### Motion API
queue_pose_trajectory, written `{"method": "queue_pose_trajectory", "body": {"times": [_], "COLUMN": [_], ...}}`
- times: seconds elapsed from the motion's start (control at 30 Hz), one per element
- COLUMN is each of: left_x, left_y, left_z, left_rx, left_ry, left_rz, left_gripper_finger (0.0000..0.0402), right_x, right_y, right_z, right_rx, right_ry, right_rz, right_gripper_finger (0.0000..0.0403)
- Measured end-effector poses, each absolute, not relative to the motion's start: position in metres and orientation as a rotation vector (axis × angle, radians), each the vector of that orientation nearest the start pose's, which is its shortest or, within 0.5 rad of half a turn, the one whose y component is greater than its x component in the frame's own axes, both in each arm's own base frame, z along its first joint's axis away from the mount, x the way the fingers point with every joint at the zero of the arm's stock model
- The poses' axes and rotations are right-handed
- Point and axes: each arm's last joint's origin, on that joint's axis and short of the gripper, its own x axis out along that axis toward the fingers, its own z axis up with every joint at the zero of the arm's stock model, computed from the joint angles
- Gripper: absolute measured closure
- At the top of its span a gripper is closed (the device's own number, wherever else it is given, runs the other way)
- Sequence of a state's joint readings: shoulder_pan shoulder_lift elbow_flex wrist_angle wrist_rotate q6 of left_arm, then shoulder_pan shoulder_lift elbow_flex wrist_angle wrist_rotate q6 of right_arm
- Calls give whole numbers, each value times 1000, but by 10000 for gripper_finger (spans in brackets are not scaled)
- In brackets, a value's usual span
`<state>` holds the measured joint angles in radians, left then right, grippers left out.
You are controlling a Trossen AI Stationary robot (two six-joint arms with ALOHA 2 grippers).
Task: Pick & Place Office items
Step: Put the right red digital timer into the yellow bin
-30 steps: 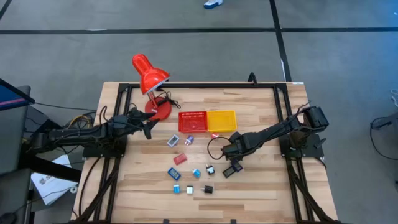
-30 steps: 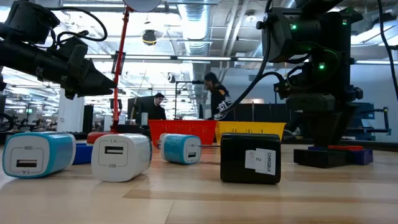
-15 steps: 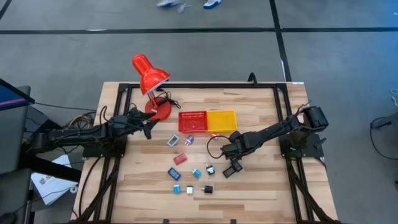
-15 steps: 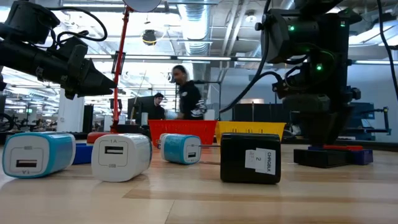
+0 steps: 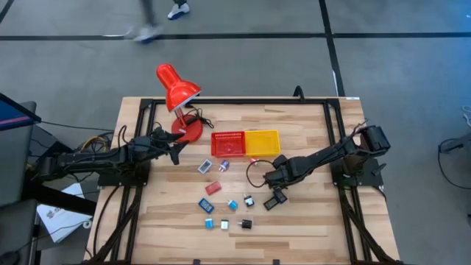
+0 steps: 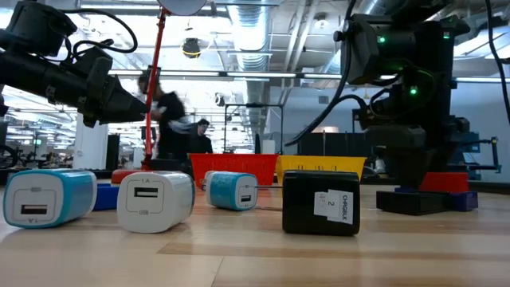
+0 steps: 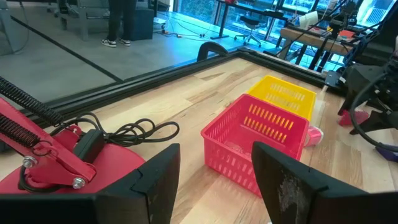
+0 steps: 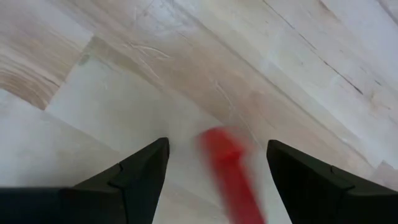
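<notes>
The office items are small red, blue, cyan, black and white pieces scattered on the wooden table near its middle, such as a red piece and a black piece. In the low view, cyan, white and black blocks rest flat on the wood. My right gripper points down, open, close over the table. A blurred red piece shows between its fingers, touching neither. My left gripper is open and hovers beside the lamp's base.
A red basket and a yellow basket stand side by side behind the items. The red desk lamp stands at the far left with its cord lying on the wood. A person moves in the room beyond.
In the low view my right gripper has edged slightly toward the table's right, and the red piece beside it shows taller than before. A person has walked across the room behind the table.
</notes>
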<state>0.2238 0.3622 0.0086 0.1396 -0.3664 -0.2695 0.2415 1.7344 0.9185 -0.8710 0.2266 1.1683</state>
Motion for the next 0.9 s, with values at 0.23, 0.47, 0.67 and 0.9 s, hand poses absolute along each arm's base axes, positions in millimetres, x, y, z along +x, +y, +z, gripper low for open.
{"method": "queue_pose_trajectory", "body": {"times": [0.23, 0.47, 0.67, 0.9], "left_x": [111, 111, 111, 111], "left_y": [36, 36, 36, 36], "left_z": [148, 148, 148, 148], "left_rx": [-245, -245, -245, -245], "left_ry": [136, 136, 136, 136], "left_rz": [613, 614, 613, 613], "left_gripper_finger": [206, 206, 206, 206], "right_x": [259, 260, 261, 261], "right_y": [57, 58, 58, 58], "right_z": [130, 129, 129, 129], "right_rx": [522, 507, 501, 458], "right_ry": [1371, 1384, 1389, 1412], "right_rz": [-882, -856, -832, -794], "right_gripper_finger": [137, 204, 273, 307]}}
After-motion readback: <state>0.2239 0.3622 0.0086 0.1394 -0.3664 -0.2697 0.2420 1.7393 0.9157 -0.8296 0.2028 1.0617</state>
